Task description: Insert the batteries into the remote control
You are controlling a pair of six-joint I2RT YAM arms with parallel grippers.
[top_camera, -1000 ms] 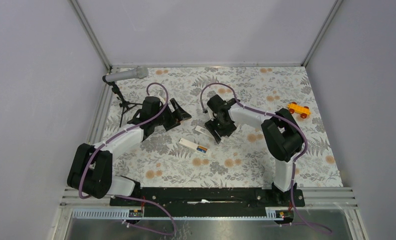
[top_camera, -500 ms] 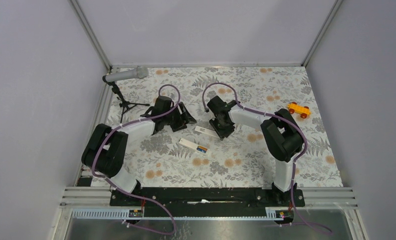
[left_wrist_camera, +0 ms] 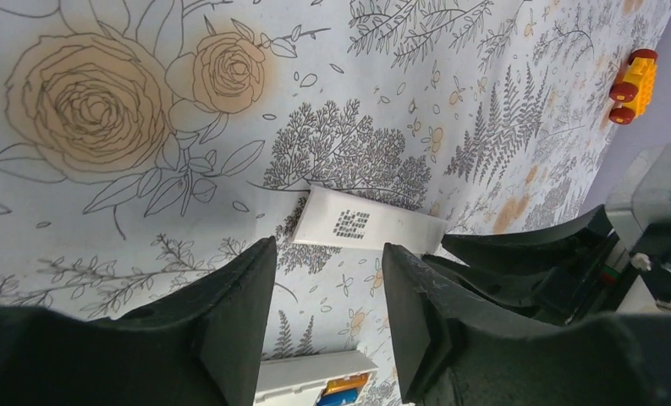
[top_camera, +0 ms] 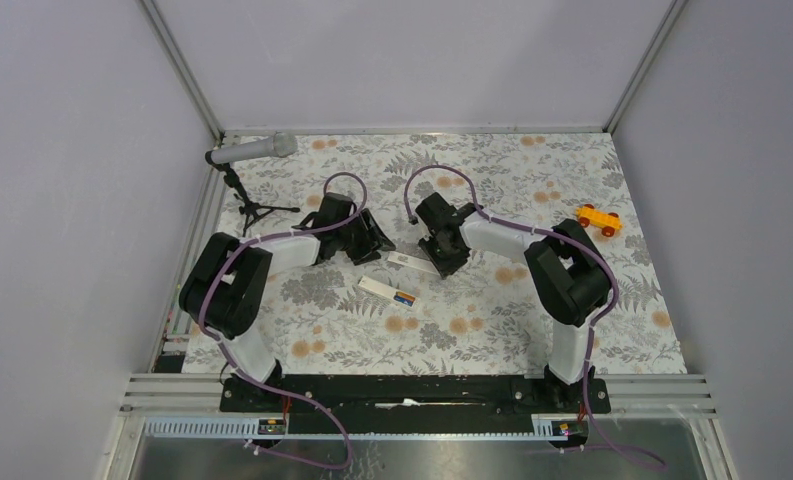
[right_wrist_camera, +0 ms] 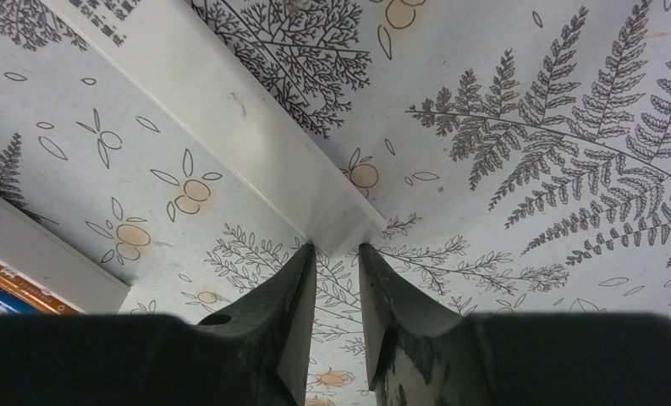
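Observation:
The white remote control (top_camera: 384,290) lies flat on the floral mat, with the blue and orange batteries (top_camera: 405,297) seated in the slot at its right end. They also show in the left wrist view (left_wrist_camera: 346,386). The separate white cover (top_camera: 409,261) lies just beyond it, between the two grippers. My left gripper (top_camera: 377,240) is open and empty, its jaws facing the cover (left_wrist_camera: 370,227). My right gripper (top_camera: 440,264) has its jaws only narrowly apart, and its fingertips (right_wrist_camera: 309,251) touch one corner of the cover (right_wrist_camera: 230,101); the corner sits in the gap.
A grey microphone (top_camera: 252,150) on a black tripod (top_camera: 259,210) stands at the back left. An orange-yellow toy car (top_camera: 598,219) sits at the right. Metal-framed walls close in the mat on three sides.
My left arm has swung right, bringing its open gripper close to the cover. The cover has shifted and turned slightly by the right gripper, which has barely moved.

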